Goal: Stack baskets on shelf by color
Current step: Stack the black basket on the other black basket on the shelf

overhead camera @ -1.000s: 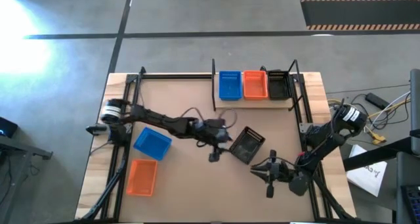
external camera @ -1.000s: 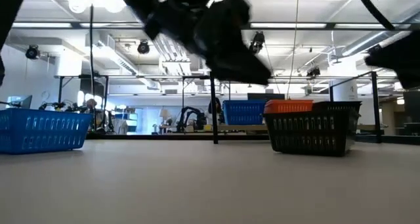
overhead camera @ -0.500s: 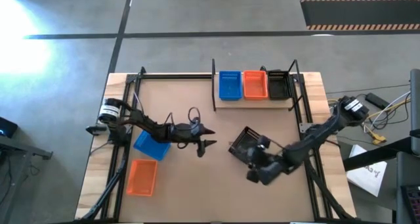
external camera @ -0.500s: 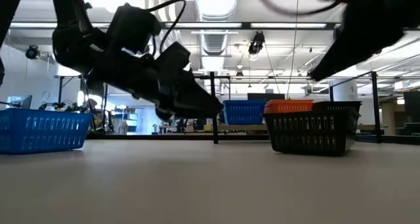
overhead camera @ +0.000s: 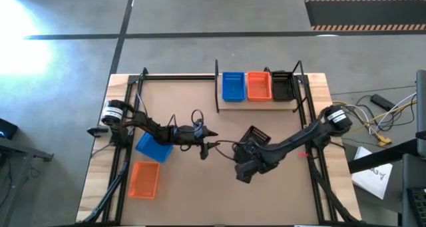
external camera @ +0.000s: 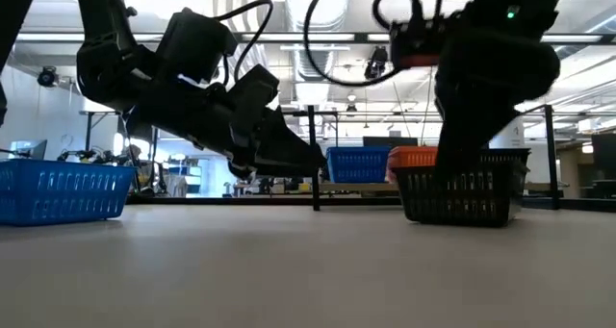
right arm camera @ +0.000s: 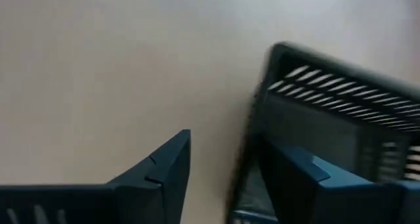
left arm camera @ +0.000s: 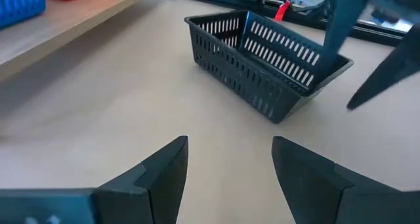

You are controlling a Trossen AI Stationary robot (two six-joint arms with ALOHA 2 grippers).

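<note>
Right fingers point(right arm camera: 223, 178) straddle loose black basket's point(overhead camera: 253, 142) wall, open; left fingers point(left arm camera: 226, 178) hover open.

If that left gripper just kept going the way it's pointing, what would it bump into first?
Most likely the loose black basket on the table. It lies straight ahead of the open left gripper, with bare table between them. The right gripper is already at that basket.

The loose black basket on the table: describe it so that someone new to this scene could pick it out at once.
Start at the shelf along the table's far edge, which holds blue, orange and black baskets in a row. Come toward the table's middle, where the right gripper hangs over a loose black basket. It is the only black basket off the shelf, and it sits askew.
</note>
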